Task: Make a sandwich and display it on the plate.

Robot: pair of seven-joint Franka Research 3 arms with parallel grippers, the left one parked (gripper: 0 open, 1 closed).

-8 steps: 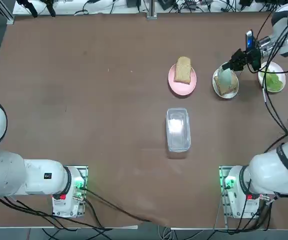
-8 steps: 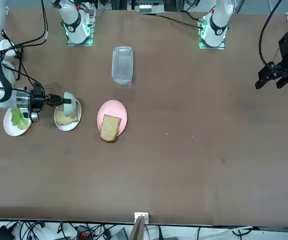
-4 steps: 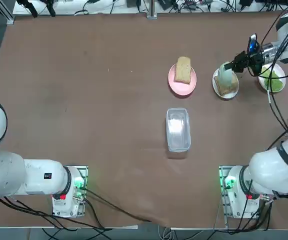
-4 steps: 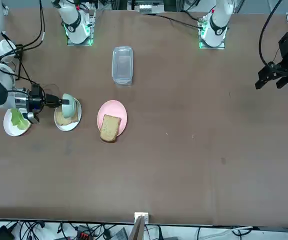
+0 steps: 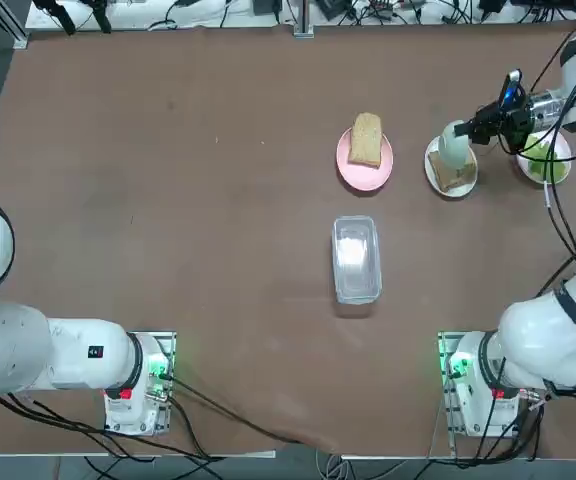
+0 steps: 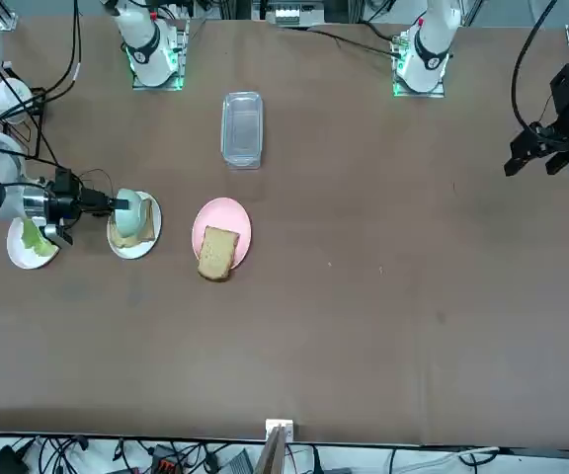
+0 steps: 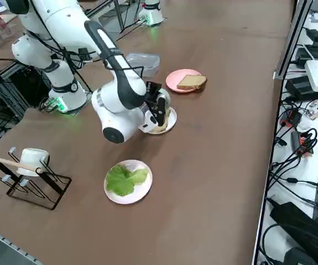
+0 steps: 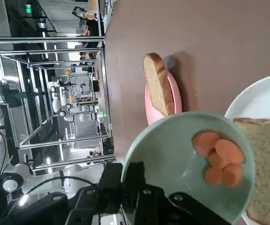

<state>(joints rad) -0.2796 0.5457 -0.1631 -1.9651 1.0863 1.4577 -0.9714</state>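
My right gripper [image 5: 474, 128] is shut on the rim of a small pale-green bowl [image 5: 452, 146], which it holds tipped on its side above the white plate [image 5: 438, 176]. One toast slice [image 8: 267, 164] lies on that plate [image 6: 118, 247]. In the wrist view several orange carrot slices [image 8: 218, 157] sit inside the bowl [image 8: 172, 159], right at the toast's edge. A second toast slice [image 5: 366, 139] rests on the pink plate [image 5: 365, 174]. Lettuce [image 5: 545, 161] lies on another white plate [image 7: 141, 191]. The two slices lie apart, so no stacked sandwich shows.
A clear plastic container [image 5: 356, 258] lies at mid-table, nearer the bases than the pink plate [image 7: 175, 76]. In the right side view, a wire rack holding a white cup [image 7: 31, 160] stands near the table's corner. Cables trail from my right arm over the lettuce plate [image 6: 18, 255].
The right wrist has swung outward toward the lettuce plate and turned, tipping the green bowl steeper over the toast. The plates and the container have not moved.
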